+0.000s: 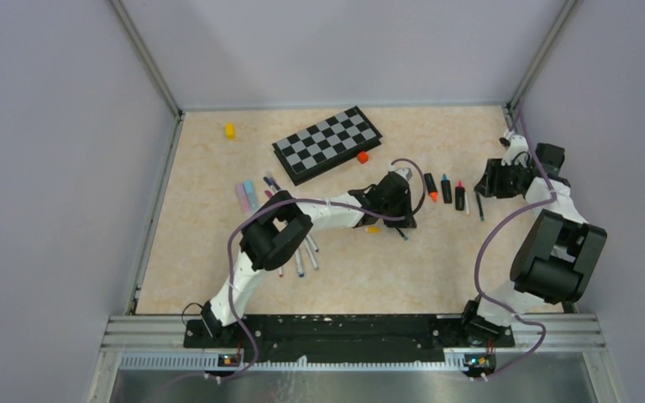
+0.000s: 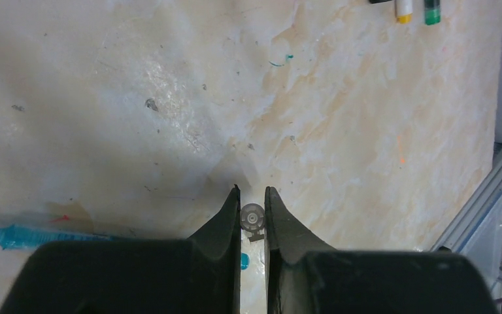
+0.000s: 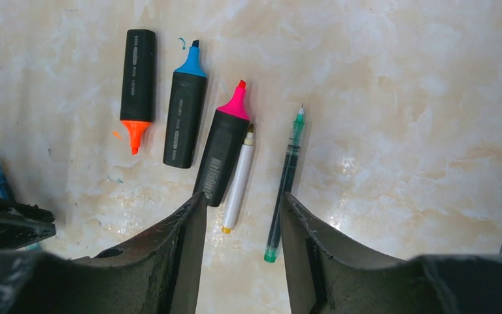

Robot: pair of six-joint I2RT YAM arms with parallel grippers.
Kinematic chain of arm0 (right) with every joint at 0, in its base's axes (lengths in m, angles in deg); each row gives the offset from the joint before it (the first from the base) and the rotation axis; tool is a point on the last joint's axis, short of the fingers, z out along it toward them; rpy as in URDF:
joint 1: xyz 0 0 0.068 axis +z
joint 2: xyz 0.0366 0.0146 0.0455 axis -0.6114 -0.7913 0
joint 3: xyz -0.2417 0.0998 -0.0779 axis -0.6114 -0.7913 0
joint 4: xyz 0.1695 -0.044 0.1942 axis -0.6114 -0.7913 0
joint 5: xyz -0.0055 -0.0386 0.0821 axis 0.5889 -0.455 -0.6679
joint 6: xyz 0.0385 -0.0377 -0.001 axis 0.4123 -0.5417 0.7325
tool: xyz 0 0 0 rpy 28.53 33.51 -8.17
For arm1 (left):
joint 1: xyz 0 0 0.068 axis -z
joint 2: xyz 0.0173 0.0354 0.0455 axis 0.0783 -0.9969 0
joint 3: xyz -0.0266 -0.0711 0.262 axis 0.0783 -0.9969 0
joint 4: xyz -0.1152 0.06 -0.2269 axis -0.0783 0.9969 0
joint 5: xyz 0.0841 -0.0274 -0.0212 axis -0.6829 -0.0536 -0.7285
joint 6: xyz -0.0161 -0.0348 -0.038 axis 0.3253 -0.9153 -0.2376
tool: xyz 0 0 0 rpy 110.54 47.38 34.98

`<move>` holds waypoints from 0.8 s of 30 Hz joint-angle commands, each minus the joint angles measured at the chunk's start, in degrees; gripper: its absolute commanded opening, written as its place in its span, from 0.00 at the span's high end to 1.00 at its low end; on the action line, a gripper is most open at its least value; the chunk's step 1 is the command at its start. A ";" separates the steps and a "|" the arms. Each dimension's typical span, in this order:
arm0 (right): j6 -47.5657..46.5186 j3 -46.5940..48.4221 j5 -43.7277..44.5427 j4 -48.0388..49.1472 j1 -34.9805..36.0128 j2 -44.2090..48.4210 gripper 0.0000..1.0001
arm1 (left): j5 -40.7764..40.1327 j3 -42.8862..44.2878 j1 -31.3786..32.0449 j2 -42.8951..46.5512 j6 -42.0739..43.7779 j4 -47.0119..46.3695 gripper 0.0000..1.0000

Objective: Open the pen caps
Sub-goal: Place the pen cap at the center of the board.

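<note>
The left gripper (image 2: 252,190), just in front of the chessboard's (image 1: 327,143) right end, has its fingers almost pressed together, seemingly pinching a grey cap (image 2: 253,216) seen end-on. So slight a hold could let the cap drop and roll across the table (image 1: 369,277). Right of the chessboard, the right gripper (image 3: 243,196) hangs with fingers spread and empty over 3 uncapped highlighters (image 3: 186,114), a white pen (image 3: 238,183) and a green pen (image 3: 287,176). The white pen touches the pink highlighter (image 3: 221,154), so a descent might catch both or smear ink. Other pens (image 1: 250,196), apparently capped, lie in front and to the left of the chessboard. No container is in view; everything lies loose.
</note>
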 commanded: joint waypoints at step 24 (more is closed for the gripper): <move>-5.00 -1.85 -12.42 -1.65 0.02 7.69 0.53 | -3.69 -2.93 -1.16 9.62 8.63 -4.87 0.65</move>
